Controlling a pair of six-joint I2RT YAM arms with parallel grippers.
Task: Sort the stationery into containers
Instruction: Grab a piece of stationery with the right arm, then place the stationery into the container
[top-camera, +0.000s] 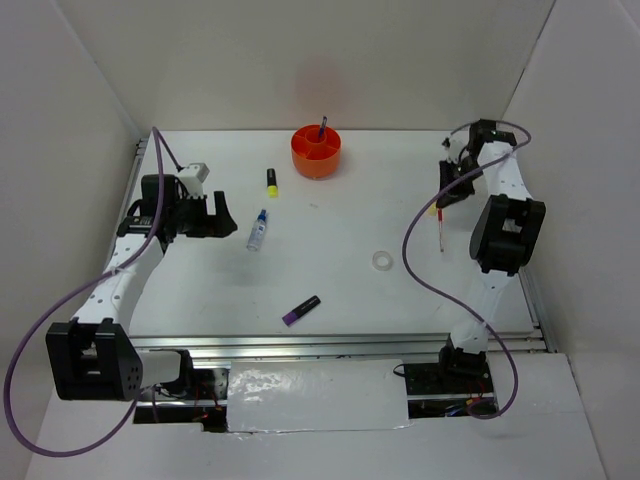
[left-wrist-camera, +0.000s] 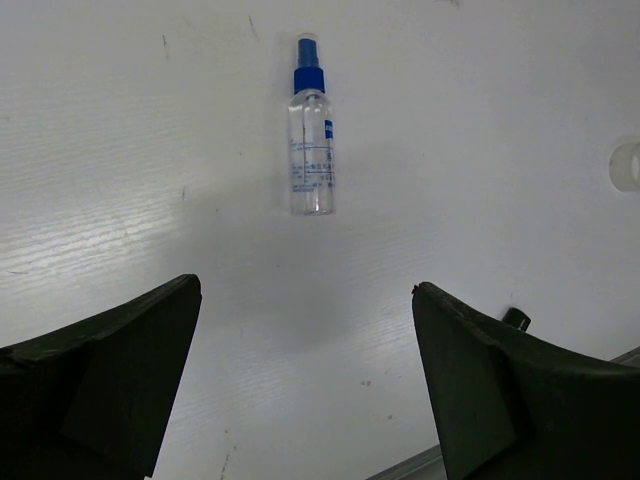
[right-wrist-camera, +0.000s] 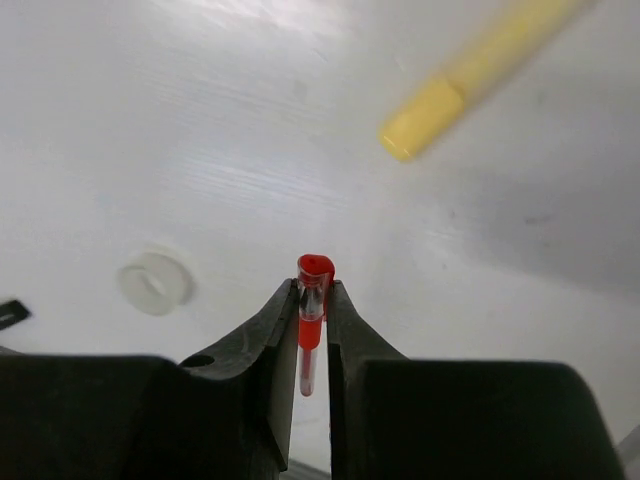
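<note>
In the right hand (right-wrist-camera: 312, 292), pinched tight, red pen (right-wrist-camera: 315, 268), left hand (left-wrist-camera: 305, 290) wide, bottle (left-wrist-camera: 310, 150) ahead

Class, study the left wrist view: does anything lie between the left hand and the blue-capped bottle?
Nothing visible does. The bottle lies on the table straight ahead of the open left hand, untouched.

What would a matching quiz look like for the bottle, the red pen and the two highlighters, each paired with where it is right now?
Things:
1. bottle
2. red pen
3. purple highlighter
4. yellow highlighter

Places:
A. gripped in the right claw
B. beside the organiser
C. lying ahead of the open left claw
D. nearest the table's near edge

Pairs: 1-C, 2-A, 3-D, 4-B
</note>
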